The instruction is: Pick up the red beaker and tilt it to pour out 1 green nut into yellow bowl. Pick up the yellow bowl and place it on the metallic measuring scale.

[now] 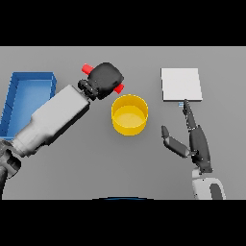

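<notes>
The red beaker (88, 68) was gripped in the curled fingers of the left hand (104, 79), tipped lengthwise just beyond the yellow bowl (129, 115); the right hand (198, 144) was held open nearby.

Light is even and flat across the grey table (96, 163), moderately bright, with no clear single source. Shadows are faint: only a slight darkening shows on the table just beside the yellow bowl (129, 115), along its lower edge. The bowl's inner wall is shaded darker on the side toward the measuring scale (181, 84) and paler across its floor. The scale's top is the brightest surface, near white, without a hard glare spot. The blue bin (24, 98), well left of the bowl, has darker inner walls.
</notes>
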Robot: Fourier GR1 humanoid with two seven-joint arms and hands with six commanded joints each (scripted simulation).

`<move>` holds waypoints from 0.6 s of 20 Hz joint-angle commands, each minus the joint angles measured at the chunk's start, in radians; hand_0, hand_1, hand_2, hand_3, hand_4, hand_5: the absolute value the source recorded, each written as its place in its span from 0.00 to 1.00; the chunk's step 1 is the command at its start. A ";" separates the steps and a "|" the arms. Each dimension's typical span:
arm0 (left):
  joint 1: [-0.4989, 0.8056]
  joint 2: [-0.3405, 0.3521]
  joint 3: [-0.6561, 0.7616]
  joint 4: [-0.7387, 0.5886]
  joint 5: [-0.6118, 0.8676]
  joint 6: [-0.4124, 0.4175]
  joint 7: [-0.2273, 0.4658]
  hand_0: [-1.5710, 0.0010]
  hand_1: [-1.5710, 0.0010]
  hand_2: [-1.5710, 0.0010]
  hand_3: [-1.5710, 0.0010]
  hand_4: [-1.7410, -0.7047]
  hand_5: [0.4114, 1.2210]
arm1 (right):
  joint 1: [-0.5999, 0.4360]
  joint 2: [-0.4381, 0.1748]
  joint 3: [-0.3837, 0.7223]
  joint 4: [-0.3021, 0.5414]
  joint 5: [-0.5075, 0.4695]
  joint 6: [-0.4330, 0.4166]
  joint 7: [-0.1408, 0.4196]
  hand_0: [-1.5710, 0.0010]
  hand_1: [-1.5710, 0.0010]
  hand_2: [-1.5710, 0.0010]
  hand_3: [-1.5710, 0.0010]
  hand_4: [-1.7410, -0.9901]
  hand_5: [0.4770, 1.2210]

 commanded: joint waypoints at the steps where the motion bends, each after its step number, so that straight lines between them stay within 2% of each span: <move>1: -0.016 0.001 -0.022 0.004 -0.011 -0.017 -0.013 0.00 0.00 0.00 0.00 0.06 0.99 | 0.001 0.001 -0.004 -0.006 -0.015 0.006 -0.001 1.00 1.00 1.00 1.00 0.69 0.25; 8: -0.144 -0.025 -0.194 0.078 -0.119 -0.102 -0.028 0.00 0.00 0.00 0.00 0.01 1.00 | -0.007 0.006 0.001 0.013 0.017 -0.018 -0.015 1.00 1.00 1.00 1.00 0.73 0.23; 11: -0.177 -0.027 -0.266 0.088 -0.154 -0.113 -0.044 0.00 0.00 0.00 0.00 0.01 1.00 | -0.012 0.004 -0.012 0.012 0.011 -0.025 0.004 1.00 1.00 1.00 1.00 0.75 0.21; 12: -0.187 -0.025 -0.290 0.096 -0.168 -0.094 -0.061 0.00 0.00 0.00 0.00 0.01 1.00 | -0.014 0.009 -0.009 0.015 0.010 -0.026 -0.005 1.00 1.00 1.00 1.00 0.75 0.21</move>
